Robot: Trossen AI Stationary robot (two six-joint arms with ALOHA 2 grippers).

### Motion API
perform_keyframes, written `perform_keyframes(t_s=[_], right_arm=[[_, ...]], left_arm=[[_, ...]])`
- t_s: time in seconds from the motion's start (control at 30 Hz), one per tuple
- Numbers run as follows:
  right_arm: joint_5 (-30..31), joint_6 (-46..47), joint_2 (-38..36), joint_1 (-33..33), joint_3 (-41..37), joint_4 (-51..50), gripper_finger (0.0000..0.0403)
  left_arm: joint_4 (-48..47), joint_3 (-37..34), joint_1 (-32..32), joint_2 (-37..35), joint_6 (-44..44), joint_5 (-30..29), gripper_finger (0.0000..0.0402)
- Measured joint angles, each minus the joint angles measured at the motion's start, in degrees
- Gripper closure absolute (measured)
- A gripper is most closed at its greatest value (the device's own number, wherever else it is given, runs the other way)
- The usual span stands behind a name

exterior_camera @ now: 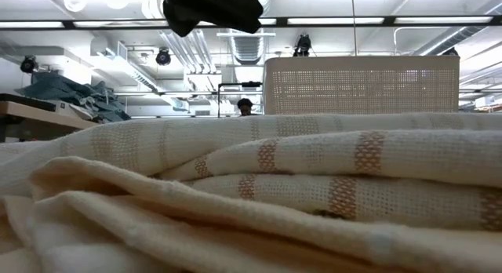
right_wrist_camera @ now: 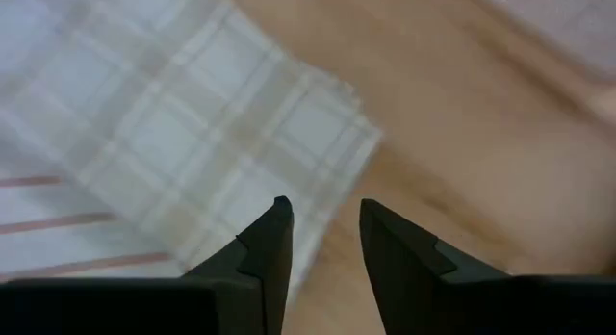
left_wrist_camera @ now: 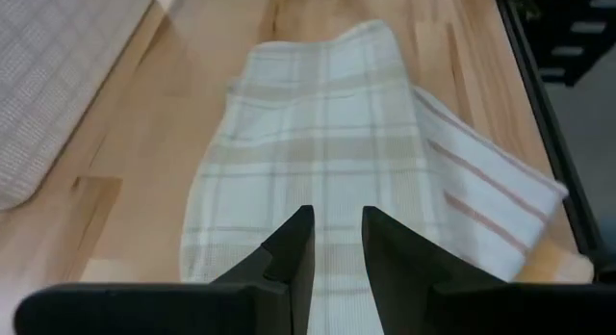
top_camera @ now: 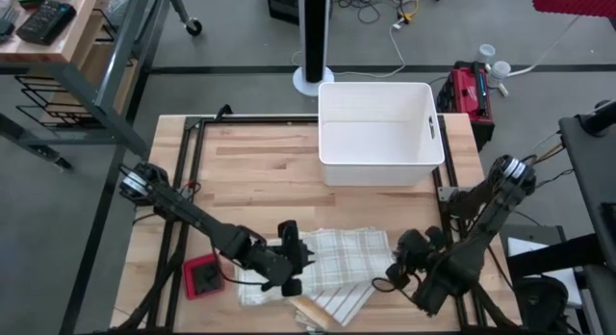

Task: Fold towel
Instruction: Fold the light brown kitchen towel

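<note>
Towel partly folded, both arms over it near the table's front edge.

The towel [top_camera: 332, 268] lies by the front edge of the table [top_camera: 260, 167], doubled into a rough layered bundle with a striped flap poking out, so a tidy final fold looks still to do. The left gripper [top_camera: 294, 268] hovers over its left part, fingers a little apart and grasping nothing; the right gripper [top_camera: 399, 268] sits at its right edge, fingers likewise parted and empty. White bin [top_camera: 380, 133] stands at the back edge.

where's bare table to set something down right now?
Free: the wood left of the white bin, and the strip between bin and towel. Crowded: the near edge, with left claw on the towel, right claw at its right edge, red object beside it.
</note>
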Motion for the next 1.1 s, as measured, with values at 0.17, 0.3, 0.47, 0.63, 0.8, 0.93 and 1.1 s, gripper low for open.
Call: perform_keyframes(t_s=[0.17, 0.3, 0.47, 0.63, 0.8, 0.93, 1.1], right_arm=[[3.40, 2.29, -5.93, 1.96, -12.06, 16.89, 0.0292], [3.91, 6.32, -9.18, 2.44, -20.76, 24.81, 0.0296], [4.10, 11.88, -9.36, 2.40, -27.60, 28.18, 0.0287], [4.03, 10.81, -9.34, 2.42, -32.67, 38.43, 0.0270], [2.14, 11.59, -9.35, 2.42, -37.01, 44.99, 0.0234], [1.47, 14.48, -9.34, 2.40, -40.05, 45.86, 0.0191], [3.24, 11.87, -10.41, 2.44, -45.77, 57.98, 0.0144]], left_arm=[[-2.01, 0.97, -0.82, 0.00, 2.93, 0.02, 0.0325], [-2.90, 1.16, -0.77, -0.04, 5.14, -0.05, 0.0320], [-2.98, 1.15, -0.78, -0.07, 7.42, -0.11, 0.0315], [-0.97, -0.96, -0.53, -0.09, 7.40, -0.27, 0.0323], [4.46, -5.93, -0.41, -0.09, 7.32, -0.31, 0.0326], [8.11, -8.65, -0.32, -0.09, 6.88, -0.22, 0.0325], [10.70, -10.16, 0.27, -0.09, 6.05, -0.20, 0.0325]])
